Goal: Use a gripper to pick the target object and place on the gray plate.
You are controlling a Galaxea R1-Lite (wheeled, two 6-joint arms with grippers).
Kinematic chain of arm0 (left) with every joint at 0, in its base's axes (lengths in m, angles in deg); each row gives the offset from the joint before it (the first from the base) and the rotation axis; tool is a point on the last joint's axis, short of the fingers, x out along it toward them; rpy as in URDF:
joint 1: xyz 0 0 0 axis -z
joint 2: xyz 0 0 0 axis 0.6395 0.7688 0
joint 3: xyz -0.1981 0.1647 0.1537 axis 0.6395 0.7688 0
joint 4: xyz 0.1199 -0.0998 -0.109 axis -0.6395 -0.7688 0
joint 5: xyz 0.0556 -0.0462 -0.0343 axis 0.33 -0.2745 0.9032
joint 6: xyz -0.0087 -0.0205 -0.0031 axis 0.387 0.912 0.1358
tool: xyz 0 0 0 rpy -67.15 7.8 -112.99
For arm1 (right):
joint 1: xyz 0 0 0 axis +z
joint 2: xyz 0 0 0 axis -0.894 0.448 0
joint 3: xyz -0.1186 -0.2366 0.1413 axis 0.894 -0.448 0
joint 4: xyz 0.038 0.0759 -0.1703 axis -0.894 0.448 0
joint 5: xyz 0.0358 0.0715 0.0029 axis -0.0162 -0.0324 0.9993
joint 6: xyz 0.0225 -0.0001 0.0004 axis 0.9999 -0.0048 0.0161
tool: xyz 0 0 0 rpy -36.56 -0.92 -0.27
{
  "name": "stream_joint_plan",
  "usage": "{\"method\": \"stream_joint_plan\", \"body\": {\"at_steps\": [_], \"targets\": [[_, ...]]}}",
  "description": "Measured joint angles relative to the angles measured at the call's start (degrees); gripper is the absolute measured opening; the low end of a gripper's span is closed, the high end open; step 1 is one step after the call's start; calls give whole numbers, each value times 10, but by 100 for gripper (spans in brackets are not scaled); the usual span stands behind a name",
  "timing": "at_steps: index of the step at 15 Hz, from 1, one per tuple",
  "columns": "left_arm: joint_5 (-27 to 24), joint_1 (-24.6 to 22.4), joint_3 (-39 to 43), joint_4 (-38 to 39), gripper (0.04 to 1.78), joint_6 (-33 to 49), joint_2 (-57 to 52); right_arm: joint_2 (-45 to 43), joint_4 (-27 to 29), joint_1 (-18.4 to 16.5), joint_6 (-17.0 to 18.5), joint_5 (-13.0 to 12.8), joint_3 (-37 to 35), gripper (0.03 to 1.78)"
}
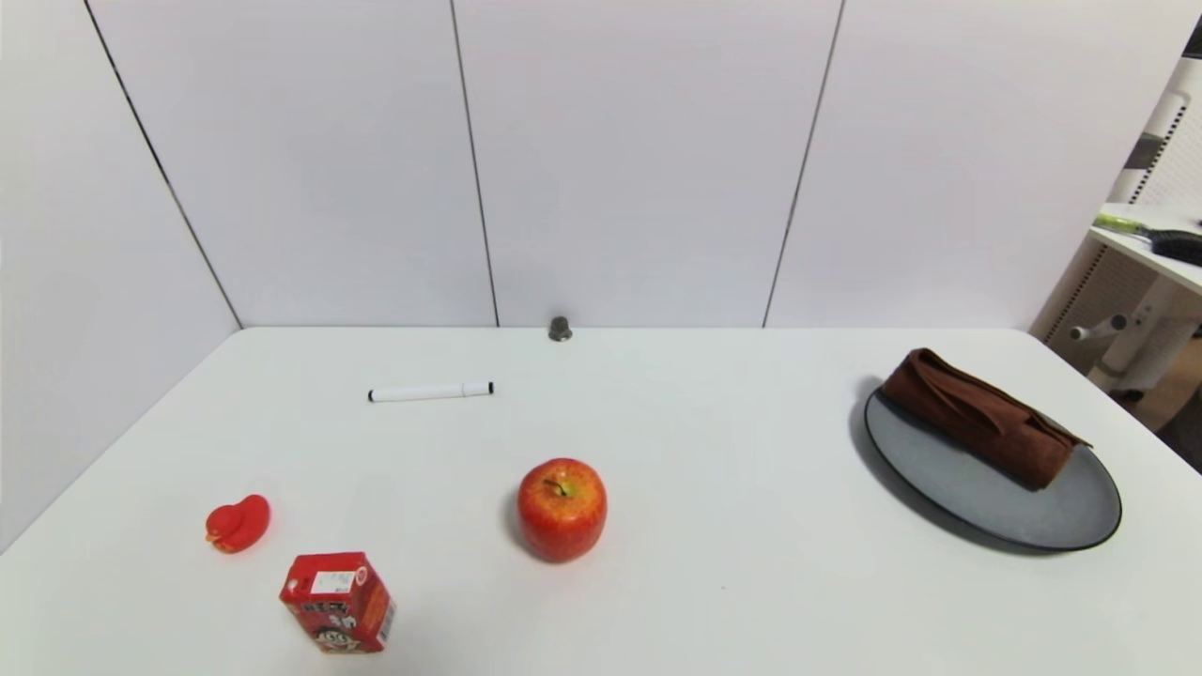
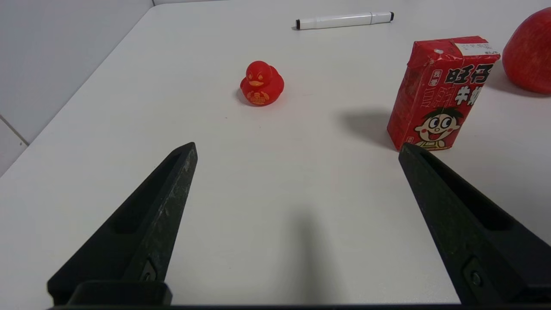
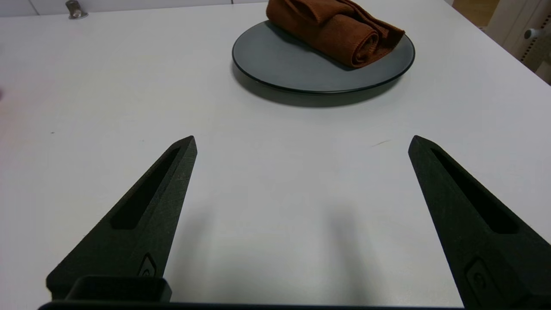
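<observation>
While brown towel roll (image 1: 981,418) lies on gray plate (image 1: 1071,512) | right tool (image 3: 301,140) wide, empty | left tool (image 2: 297,146) wide

This looks like a lab or test room in an office. A plain white table (image 1: 657,422) stands against bare white wall panels (image 1: 639,160). Off to the right there is a white desk (image 1: 1150,246) with a chair (image 1: 1122,329) under it.

Bare table (image 3: 275,172) before plate (image 3: 280,64)
</observation>
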Motion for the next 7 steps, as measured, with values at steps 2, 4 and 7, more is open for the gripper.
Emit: {"method": "stream_joint_plan", "body": {"at_steps": [2,4,7], "targets": [[0,0,0,0,169,0,0,0,0,0,1,-1,0,170],[0,0,0,0,169,0,0,0,-1,0,0,-4,0,170],[0,0,0,0,169,0,0,0,0,0,1,-5,0,170]]}}
